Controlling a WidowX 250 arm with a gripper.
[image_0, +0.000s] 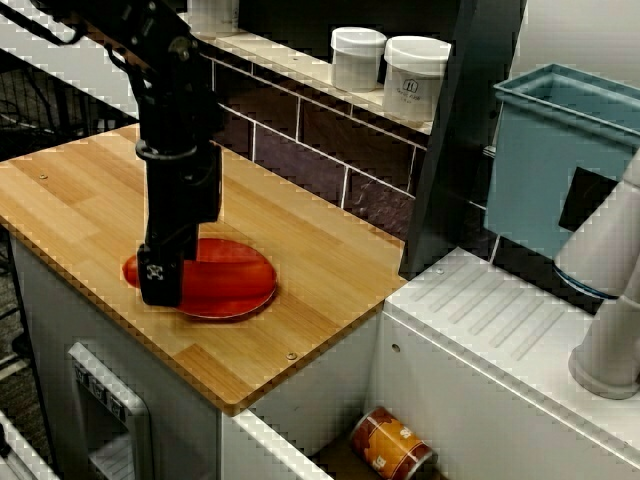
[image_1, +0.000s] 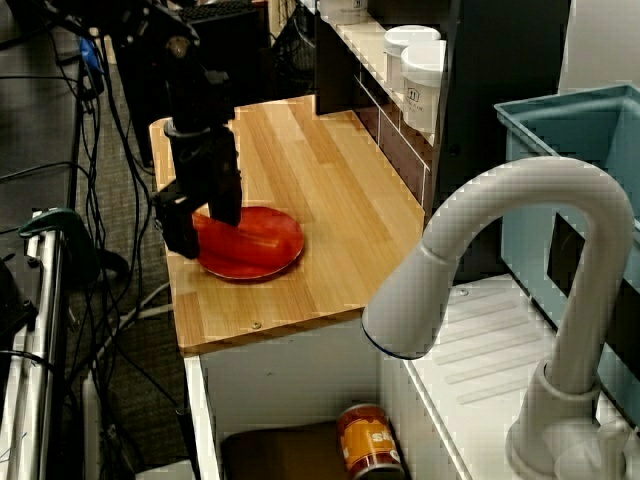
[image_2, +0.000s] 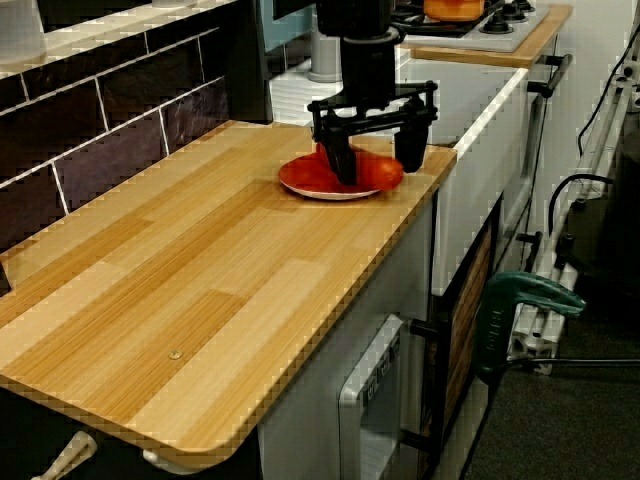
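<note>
Arm stands upright over your wooden counter (image_0: 90, 190), its gripper (image_2: 375, 160) pointing down, jaws spread wide with nothing clamped, low over the red plate (image_0: 235, 280). Seen from above, the plate lies round, glossy and flat near the counter's front edge, white jars (image_0: 415, 75) at its 1 o'clock.

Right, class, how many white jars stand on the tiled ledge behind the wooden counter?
3. First jar and second jar stand side by side near the dark post. Third jar stands farther left, behind the robot arm, cropped by the picture's top. Others may be hidden.
</note>
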